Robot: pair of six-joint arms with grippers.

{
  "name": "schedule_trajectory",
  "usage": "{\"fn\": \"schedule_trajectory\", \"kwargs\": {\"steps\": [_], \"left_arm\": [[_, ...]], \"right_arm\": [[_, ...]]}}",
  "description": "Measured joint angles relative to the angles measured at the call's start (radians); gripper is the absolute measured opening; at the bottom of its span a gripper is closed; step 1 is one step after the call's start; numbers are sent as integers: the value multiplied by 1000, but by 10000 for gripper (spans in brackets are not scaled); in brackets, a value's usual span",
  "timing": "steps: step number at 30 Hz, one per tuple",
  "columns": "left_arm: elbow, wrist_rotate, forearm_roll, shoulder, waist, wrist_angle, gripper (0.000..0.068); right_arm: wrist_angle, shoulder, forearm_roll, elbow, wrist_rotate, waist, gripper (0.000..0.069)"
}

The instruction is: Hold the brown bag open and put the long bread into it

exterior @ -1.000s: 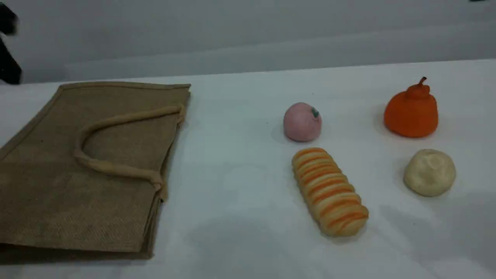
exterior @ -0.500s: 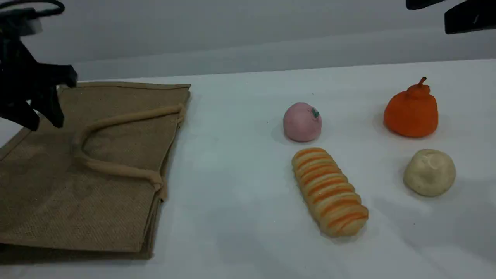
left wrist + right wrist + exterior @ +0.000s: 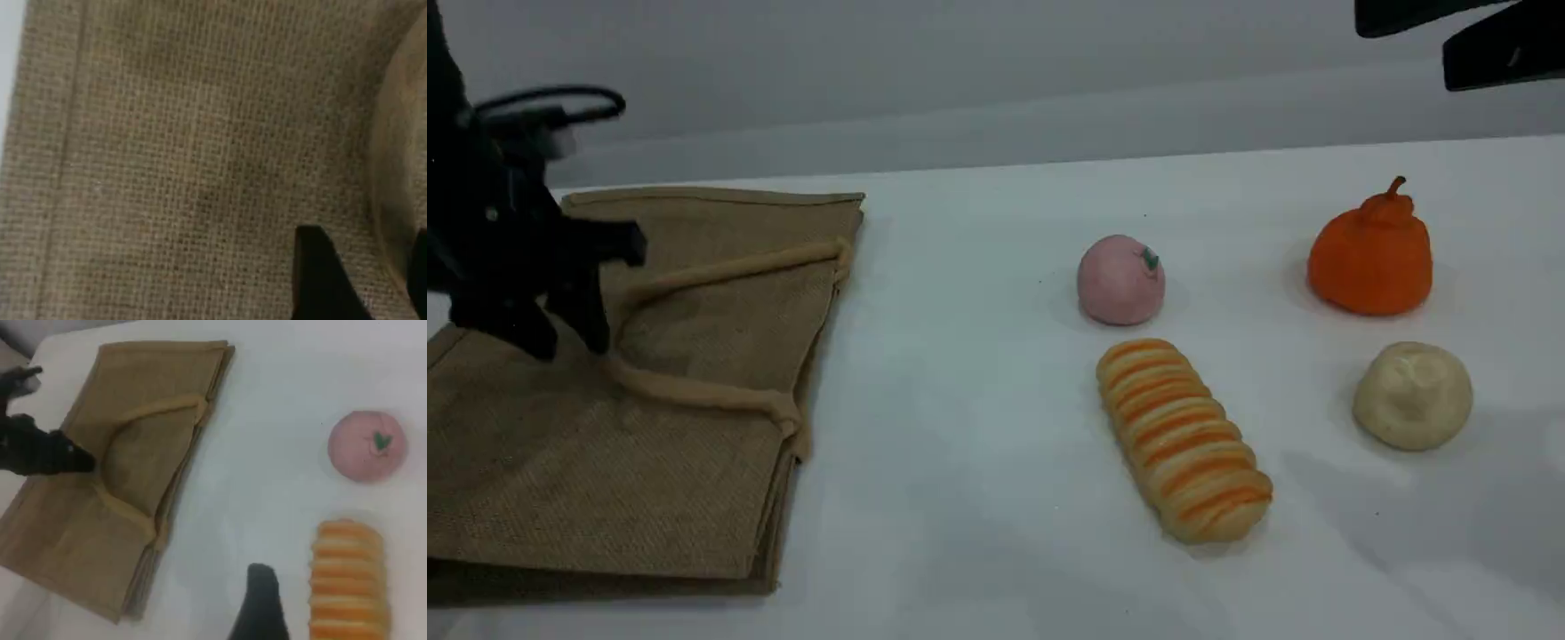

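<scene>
The left claw (image 3: 562,342) hangs spread, gripping nothing, above the handle (image 3: 694,391) of the brown bag (image 3: 649,498), which lies flat at nine o'clock on the table (image 3: 960,356). The long bread (image 3: 1183,440) lies at four o'clock, at six o'clock from the pink ball (image 3: 1120,280). The right claw (image 3: 1423,44), at one o'clock, is spread and empty.

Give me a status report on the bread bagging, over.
Left gripper open, low over the brown bag by its handle. Right gripper open, high. Long bread untouched. Nothing blocking.
</scene>
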State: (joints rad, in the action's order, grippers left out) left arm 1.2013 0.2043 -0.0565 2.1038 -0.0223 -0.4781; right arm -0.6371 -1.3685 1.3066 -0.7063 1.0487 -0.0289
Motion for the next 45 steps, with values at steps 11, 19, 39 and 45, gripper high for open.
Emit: {"fn": "schedule_trajectory", "kwargs": {"steps": [11,19,39,45], "left_arm": [[10,28,8,50,0,78,306],[10,42,35,46,0,62,306],[167,-73,129,69,0,-80,306],[168,-72,129,103,0,-63,306]], "right_arm": [[-13,0,0,0,0,0,500],[-16,0,0,0,-1,0,500],[-8,0,0,0,0,0,500],[-8,0,0,0,1,0,500]]}}
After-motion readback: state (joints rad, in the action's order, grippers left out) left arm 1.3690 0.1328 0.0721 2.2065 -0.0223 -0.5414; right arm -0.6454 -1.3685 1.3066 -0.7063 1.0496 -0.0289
